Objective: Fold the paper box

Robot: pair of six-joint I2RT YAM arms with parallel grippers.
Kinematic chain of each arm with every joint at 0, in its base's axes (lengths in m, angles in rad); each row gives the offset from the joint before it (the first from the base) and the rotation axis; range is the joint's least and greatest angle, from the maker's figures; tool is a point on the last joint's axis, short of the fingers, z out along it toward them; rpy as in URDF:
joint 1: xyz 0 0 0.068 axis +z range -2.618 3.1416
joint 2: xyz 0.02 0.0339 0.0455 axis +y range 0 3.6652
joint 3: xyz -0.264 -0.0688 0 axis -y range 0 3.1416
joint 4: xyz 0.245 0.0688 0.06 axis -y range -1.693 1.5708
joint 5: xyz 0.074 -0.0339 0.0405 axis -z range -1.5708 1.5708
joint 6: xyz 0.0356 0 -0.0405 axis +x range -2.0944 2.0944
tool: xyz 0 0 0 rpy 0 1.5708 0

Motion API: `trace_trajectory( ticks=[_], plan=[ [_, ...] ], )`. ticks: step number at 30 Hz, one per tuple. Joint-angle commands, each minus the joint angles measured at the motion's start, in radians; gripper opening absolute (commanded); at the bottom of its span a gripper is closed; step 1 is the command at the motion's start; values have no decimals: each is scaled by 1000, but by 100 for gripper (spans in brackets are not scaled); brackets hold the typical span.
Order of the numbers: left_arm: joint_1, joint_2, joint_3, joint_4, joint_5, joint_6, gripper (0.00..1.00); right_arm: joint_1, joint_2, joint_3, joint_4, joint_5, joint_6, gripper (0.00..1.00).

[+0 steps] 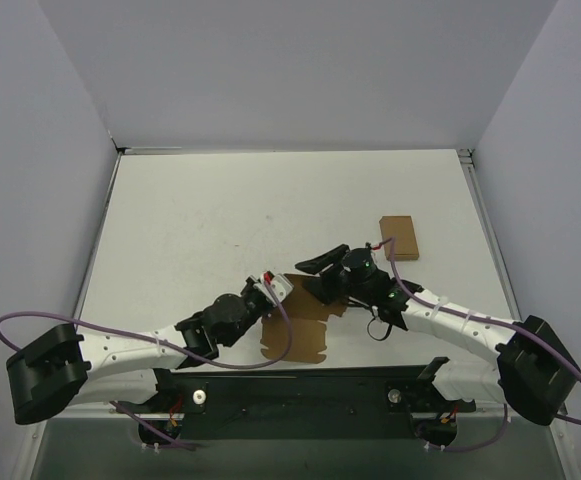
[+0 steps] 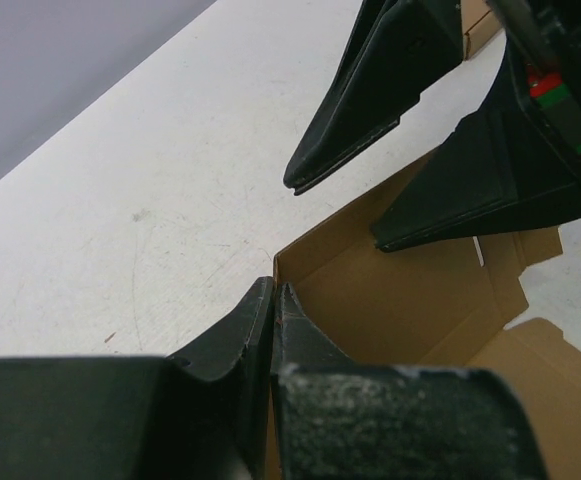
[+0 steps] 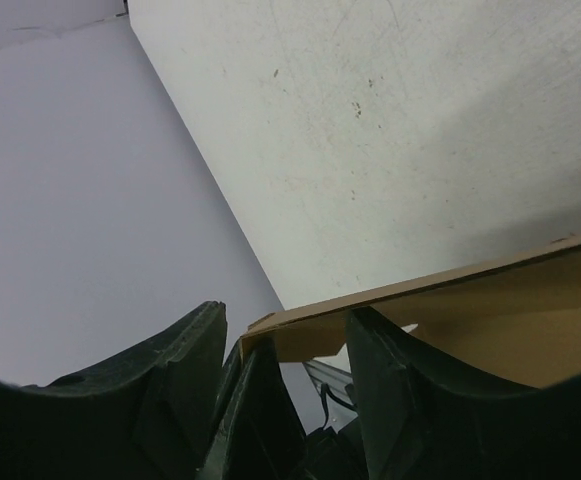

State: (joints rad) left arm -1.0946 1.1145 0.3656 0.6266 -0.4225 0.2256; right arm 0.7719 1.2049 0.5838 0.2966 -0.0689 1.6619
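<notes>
Paper box [image 1: 300,325] by worktop's [image 1: 220,220] near edge, light, floppy, best taken at wall edges, pinched there by left gripper [image 2: 273,295], straddled by half-open right gripper [image 2: 338,212].

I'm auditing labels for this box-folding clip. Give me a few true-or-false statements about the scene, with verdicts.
1. The left gripper pinches a wall corner of the paper box. True.
2. The right gripper is clamped shut. False: its jaws stand open, one finger outside a box wall and one inside.
3. A plain cardboard rectangle lies apart from the box, untouched by either gripper. True.
4. The box is a flat sheet. False: its walls stand up.
</notes>
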Motion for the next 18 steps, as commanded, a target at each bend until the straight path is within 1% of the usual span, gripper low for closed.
trace_trajectory(
  ticks=[1, 5, 6, 16, 18],
  plan=[
    [-47, -25, -16, 99, -45, 66, 0, -11, 9, -33, 44, -14, 56, 49],
    [-70, -25, -27, 124, -70, 92, 0, -16, 8, -45, 41, -22, 68, 46],
    [-73, -24, -27, 127, -70, 96, 0, -19, 7, -53, 41, -23, 76, 43],
    [-88, -1, -27, 137, -73, 120, 0, -29, 4, -68, 47, -22, 79, 29],
    [-90, 5, -24, 137, -84, 121, 0, -29, 2, -67, 50, -22, 79, 23]
  ],
)
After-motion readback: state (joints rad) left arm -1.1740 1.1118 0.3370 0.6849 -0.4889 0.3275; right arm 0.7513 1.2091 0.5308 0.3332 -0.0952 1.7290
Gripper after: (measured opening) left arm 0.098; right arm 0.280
